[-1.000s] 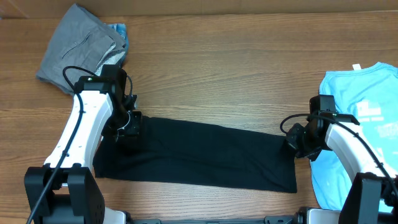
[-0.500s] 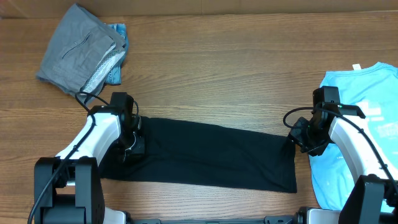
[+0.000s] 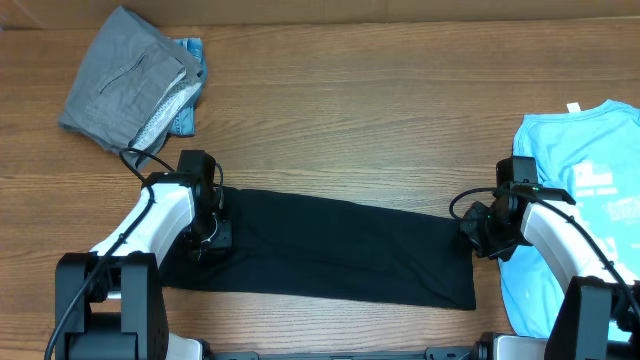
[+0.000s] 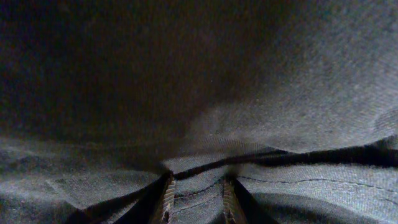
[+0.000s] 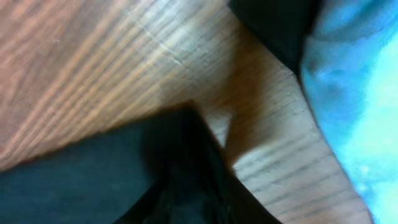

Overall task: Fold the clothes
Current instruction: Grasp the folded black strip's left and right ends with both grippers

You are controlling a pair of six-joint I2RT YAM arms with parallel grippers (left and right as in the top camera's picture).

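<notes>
A black garment (image 3: 330, 250) lies as a long folded strip across the front of the wooden table. My left gripper (image 3: 212, 236) is at its left end. In the left wrist view the fingers (image 4: 198, 199) are part open over a hemmed fold of the black cloth (image 4: 249, 74). My right gripper (image 3: 476, 234) is at the strip's upper right corner. In the blurred right wrist view the black cloth (image 5: 74, 180) bunches up into the dark jaws (image 5: 193, 208), which are closing on it.
A light blue T-shirt (image 3: 580, 200) lies flat at the right edge, just beside my right gripper; it also shows in the right wrist view (image 5: 354, 93). A pile of folded grey clothes (image 3: 125, 80) sits at the back left. Bare wood (image 3: 360, 120) spans the middle.
My left arm has drawn back toward the front, its gripper coming down onto the garment's left end. My right gripper shifted slightly up, then back to the right corner. The garment barely moved.
</notes>
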